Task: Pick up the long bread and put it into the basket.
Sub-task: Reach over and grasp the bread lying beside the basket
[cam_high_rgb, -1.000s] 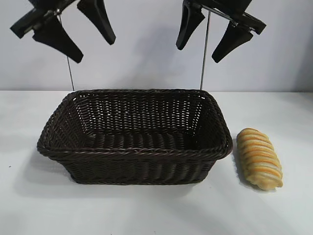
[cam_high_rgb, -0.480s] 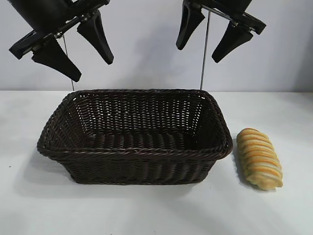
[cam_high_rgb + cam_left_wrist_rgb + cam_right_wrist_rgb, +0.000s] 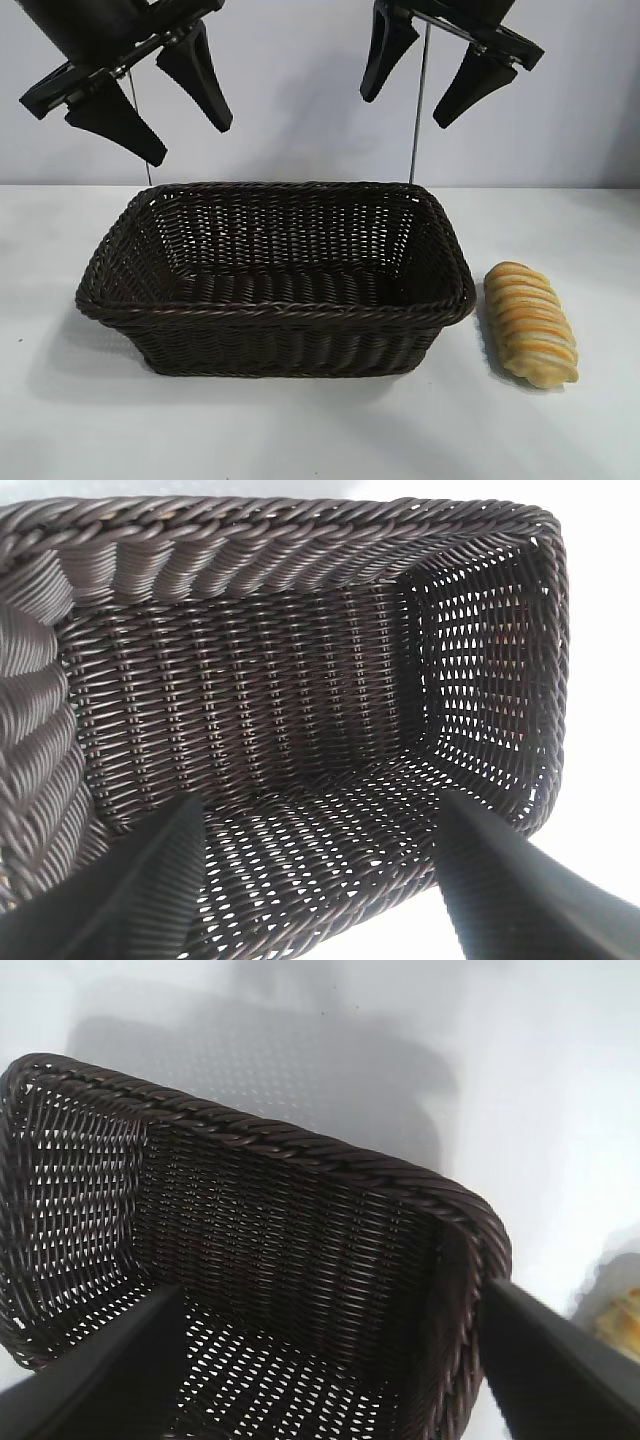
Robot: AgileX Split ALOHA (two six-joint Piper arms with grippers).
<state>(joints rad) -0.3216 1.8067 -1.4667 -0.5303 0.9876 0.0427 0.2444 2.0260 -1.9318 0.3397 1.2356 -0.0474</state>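
The long bread [image 3: 530, 322], a golden loaf with orange and cream stripes, lies on the white table just right of the basket. A sliver of it shows in the right wrist view [image 3: 622, 1318]. The basket [image 3: 270, 310], dark brown wicker and empty, stands mid-table; it fills the left wrist view [image 3: 300, 540] and the right wrist view [image 3: 330, 1160]. My left gripper [image 3: 187, 142] hangs open and empty high above the basket's back left. My right gripper [image 3: 405, 112] hangs open and empty high above its back right, left of the bread.
The white table [image 3: 320, 430] runs to a pale back wall. Two thin metal rods [image 3: 419, 100] stand behind the basket. Bare table lies in front of the basket and around the bread.
The left gripper turned and dropped a little between one second ago and half a second ago, then held still. The right gripper, the basket and the bread have not moved.
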